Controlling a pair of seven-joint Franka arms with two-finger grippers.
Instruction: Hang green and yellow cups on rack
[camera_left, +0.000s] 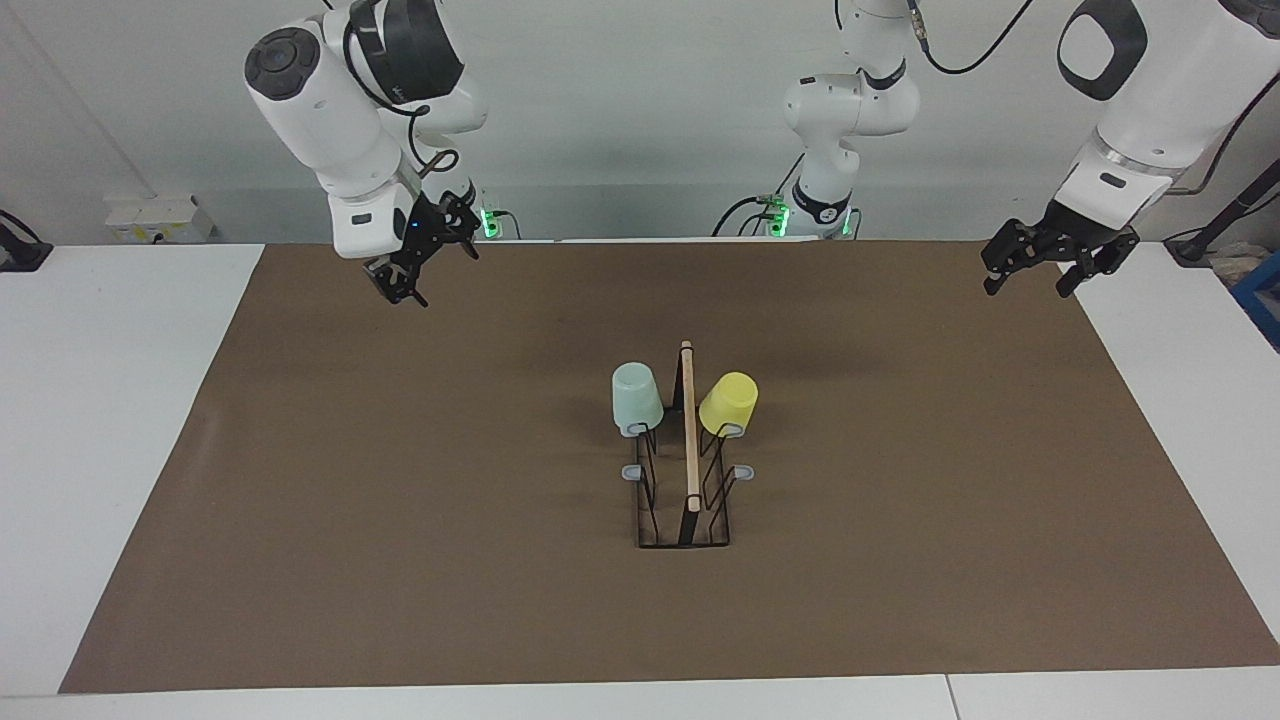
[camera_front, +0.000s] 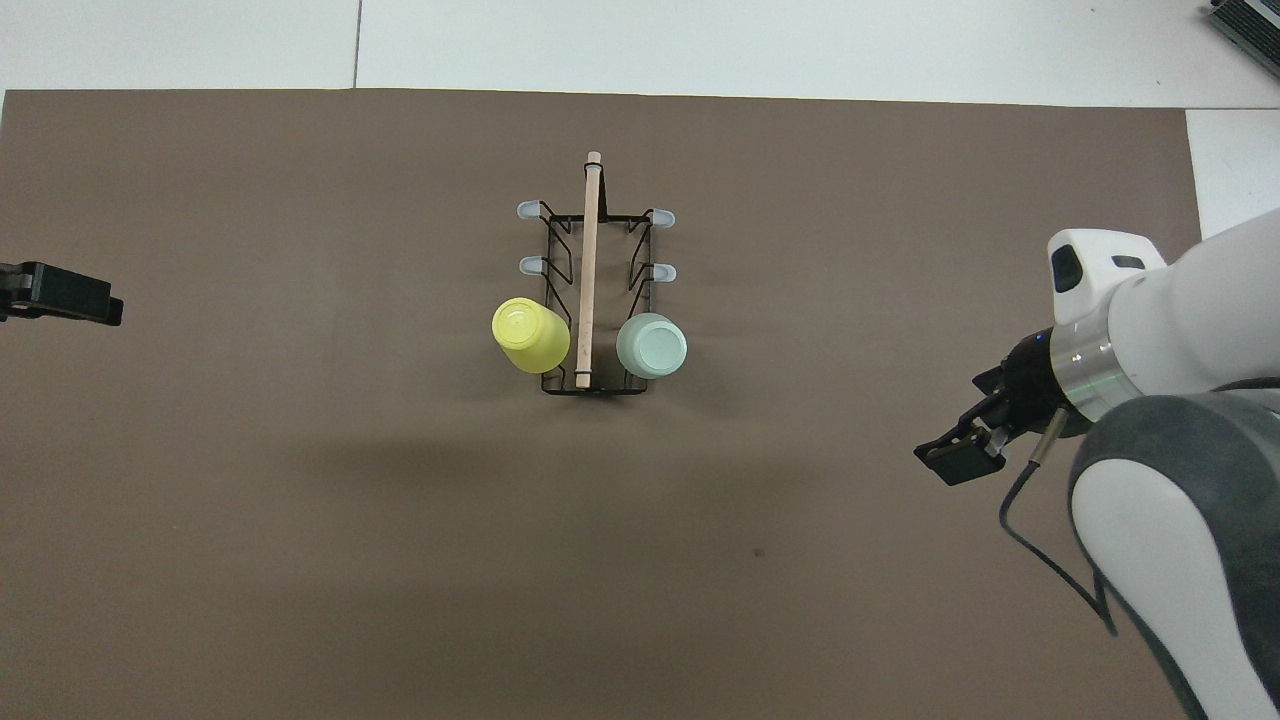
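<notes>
The black wire rack (camera_left: 648, 500) (camera_front: 560, 235), with a wooden rod along its top, stands in the middle of the brown mat. The mint green cup (camera_left: 637, 398) (camera_front: 651, 345) and the yellow cup (camera_left: 729, 402) (camera_front: 530, 335) hang upside down on its two prongs nearest the robots, one on each side of the rod. My right gripper (camera_left: 435, 272) (camera_front: 950, 462) is open and empty, up in the air over the mat's corner at the right arm's end. My left gripper (camera_left: 1028, 288) (camera_front: 65, 297) waits open and empty over the mat's edge at the left arm's end.
The brown mat (camera_left: 400, 500) covers most of the white table (camera_left: 100, 400). Several grey-tipped prongs (camera_front: 528, 265) on the rack carry nothing. The left arm's base (camera_left: 815, 205) with a green light stands at the robots' edge.
</notes>
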